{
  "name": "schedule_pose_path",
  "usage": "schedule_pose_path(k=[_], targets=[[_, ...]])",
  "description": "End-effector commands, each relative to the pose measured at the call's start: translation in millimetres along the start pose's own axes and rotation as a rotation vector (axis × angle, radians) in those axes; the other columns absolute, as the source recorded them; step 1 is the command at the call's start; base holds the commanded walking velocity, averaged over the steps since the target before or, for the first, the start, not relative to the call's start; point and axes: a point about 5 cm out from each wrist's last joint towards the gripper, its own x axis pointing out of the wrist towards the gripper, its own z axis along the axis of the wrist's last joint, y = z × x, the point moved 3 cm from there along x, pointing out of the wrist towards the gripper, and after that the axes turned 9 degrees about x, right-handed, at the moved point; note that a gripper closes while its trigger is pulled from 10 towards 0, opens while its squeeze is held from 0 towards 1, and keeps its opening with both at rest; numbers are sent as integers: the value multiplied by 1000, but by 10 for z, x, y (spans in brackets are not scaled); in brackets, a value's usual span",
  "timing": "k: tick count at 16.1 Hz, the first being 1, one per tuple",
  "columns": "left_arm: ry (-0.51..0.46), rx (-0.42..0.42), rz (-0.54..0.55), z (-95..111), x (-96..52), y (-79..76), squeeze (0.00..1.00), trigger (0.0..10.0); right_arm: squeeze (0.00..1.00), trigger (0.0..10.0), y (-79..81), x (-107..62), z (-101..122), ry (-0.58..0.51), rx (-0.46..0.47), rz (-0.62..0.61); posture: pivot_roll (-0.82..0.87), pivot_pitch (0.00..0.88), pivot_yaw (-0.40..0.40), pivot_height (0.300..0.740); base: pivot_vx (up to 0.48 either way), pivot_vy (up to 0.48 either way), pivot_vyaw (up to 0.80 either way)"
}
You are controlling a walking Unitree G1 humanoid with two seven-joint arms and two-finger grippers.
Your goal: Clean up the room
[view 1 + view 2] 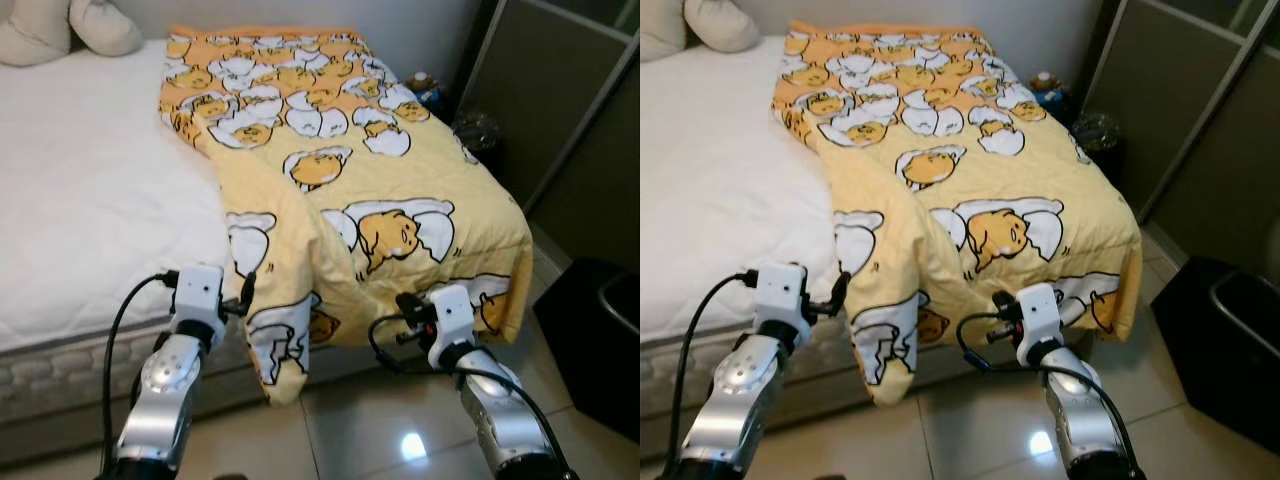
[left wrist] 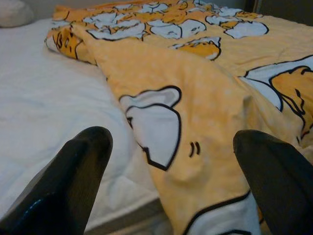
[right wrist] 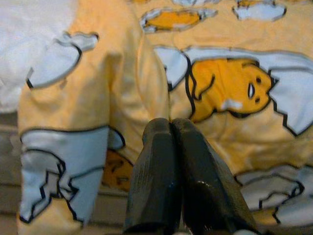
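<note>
two grippers at yellow blanket [image 1: 380, 200] foot edge

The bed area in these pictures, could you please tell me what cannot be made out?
- Small items on the floor beyond the bed's far corner: too small and dim in the eye views to identify.
- Black container: cut off by the eye view's edge.
- Pillows: cropped by the top edge.
- Mattress under the yellow blanket: hidden by it.
- Right gripper, jaws together: whether any fabric is pinched, unclear.

Soft matt printed cloth blanket [image 1: 350, 200]; quilted white fabric mattress [image 1: 90, 200]; glossy tiled floor [image 1: 400, 430]; glossy black plastic gripper fingers [image 2: 73, 176].
</note>
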Motion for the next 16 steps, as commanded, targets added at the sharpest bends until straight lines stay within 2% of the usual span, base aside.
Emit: schedule_pose_path(k=[1, 3, 4, 5, 6, 11, 14, 16], targets=[[-14, -12, -8, 34, 13, -10, 0, 10000, 0, 10000, 19, 6, 63, -20, -14, 24, -6, 0, -30, 740, 0, 0, 0], [1, -23, 0, -16, -17, 4, 0, 10000, 0, 10000, 74, 25, 59, -17, 15, 66, -4, 0, -29, 740, 0, 0, 0], [6, -32, 2, -30, -23, 2, 0, 10000, 0, 10000, 100, 31, 64, -18, 0, 92, -3, 0, -28, 740, 480, 0, -800], [7, -37, 2, -36, -27, 1, 0, 10000, 945, 10000, 115, 41, 55, -10, -18, 103, -2, 0, -27, 740, 480, 0, -800], [12, -33, 2, -51, -39, 0, 0, 10000, 1000, 10000, 154, 61, 36, 7, -23, 132, 1, 0, -24, 740, 480, 0, 0], [34, -25, 17, -122, -130, 41, 0, 10000, 1000, 10000, 268, 112, 48, 25, -43, 213, 17, 0, -32, 740, 480, 0, 0], [36, -18, 27, -128, -134, 74, 0, 10000, 1000, 10000, 284, 112, 30, 31, -52, 225, 22, 0, -34, 740, 480, 0, 0], [35, -19, 24, -129, -145, 67, 0, 10000, 996, 10000, 268, 105, 30, 33, -88, 204, 20, 0, -32, 740, 480, 0, 0]])
